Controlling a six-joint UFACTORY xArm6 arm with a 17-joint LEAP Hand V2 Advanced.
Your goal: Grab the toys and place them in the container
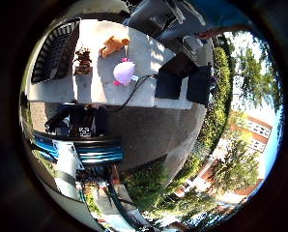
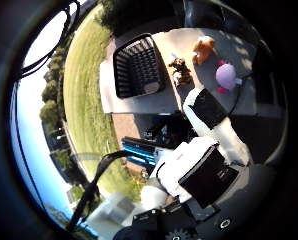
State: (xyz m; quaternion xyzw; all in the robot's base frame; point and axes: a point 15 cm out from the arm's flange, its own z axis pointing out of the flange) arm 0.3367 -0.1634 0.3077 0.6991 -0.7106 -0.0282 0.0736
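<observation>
The hand (image 2: pixel 209 150) hangs well above the desk (image 1: pixel 149 58), fingers relaxed and holding nothing. An orange toy (image 1: pixel 113 45), brown toy (image 1: pixel 83 61) and purple toy (image 1: pixel 124 72) lie beside the black basket (image 2: pixel 138 66).

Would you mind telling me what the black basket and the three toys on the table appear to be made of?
The black basket looks like moulded plastic, matte, with an open lattice wall. The orange toy and the pink-and-lilac toy look like soft plush: rounded, fuzzy outlines, no shine. The dark brown toy is probably plush too, but its surface is too small to judge. The table looks like a smooth, pale, matte slab; its material is unclear.
</observation>
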